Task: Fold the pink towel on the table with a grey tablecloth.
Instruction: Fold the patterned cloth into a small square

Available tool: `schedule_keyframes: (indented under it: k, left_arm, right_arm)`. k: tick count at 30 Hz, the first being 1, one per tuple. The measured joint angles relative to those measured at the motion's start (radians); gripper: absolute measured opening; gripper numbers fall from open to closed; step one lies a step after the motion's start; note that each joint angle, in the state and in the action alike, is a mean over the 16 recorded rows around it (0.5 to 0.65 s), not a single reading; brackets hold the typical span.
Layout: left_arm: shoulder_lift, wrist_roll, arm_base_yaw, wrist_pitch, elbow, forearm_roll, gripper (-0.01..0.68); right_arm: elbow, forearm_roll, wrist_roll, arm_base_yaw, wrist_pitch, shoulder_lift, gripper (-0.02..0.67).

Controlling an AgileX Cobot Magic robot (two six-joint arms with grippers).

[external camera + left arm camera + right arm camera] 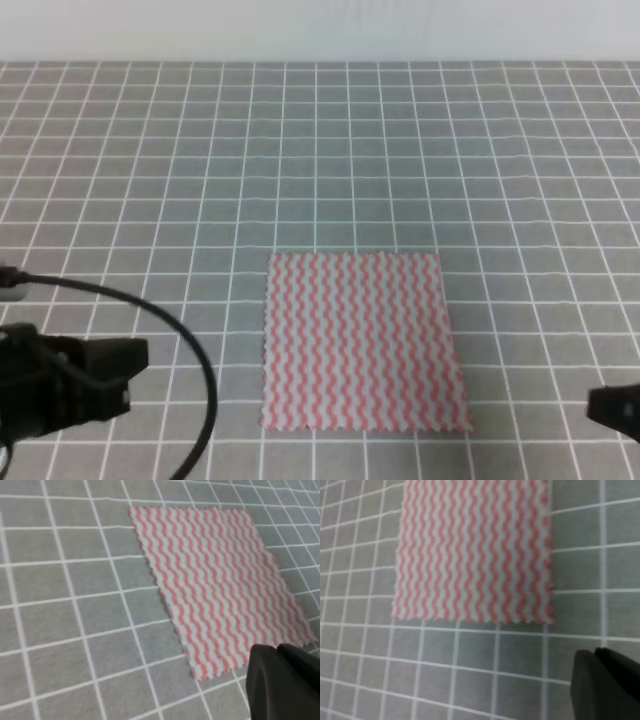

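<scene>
Near the front edge of the table with a grey tablecloth point(320, 130), the pink towel point(360, 342) lies flat between my left pincer point(140, 355) and right pincer point(596, 405), both seemingly clenched, so thin cloth may slip my pinch or bunch up.

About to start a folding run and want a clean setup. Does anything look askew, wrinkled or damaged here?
Nothing stands out. The pink towel lies flat and unfolded on the table with a grey tablecloth, its edges roughly following the grid lines, no creases or tears visible. Both arms sit off the towel, the left gripper and right gripper touching nothing.
</scene>
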State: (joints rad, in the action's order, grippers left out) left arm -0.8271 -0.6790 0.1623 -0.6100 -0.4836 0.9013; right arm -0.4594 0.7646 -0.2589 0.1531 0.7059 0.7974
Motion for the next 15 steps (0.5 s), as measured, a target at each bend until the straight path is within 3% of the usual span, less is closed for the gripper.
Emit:
schedule_keyframes:
  k: [6, 15]
  left_arm:
    - [-0.106, -0.121, 0.075, 0.059, -0.013, 0.119, -0.003]
    - [-0.192, -0.162, 0.227, 0.154, -0.041, 0.162, -0.003]
  right_arm:
    - [-0.048, -0.001, 0.035, 0.167, -0.077, 0.133, -0.015]
    - [-0.089, -0.042, 0.115, 0.39, -0.233, 0.317, 0.005]
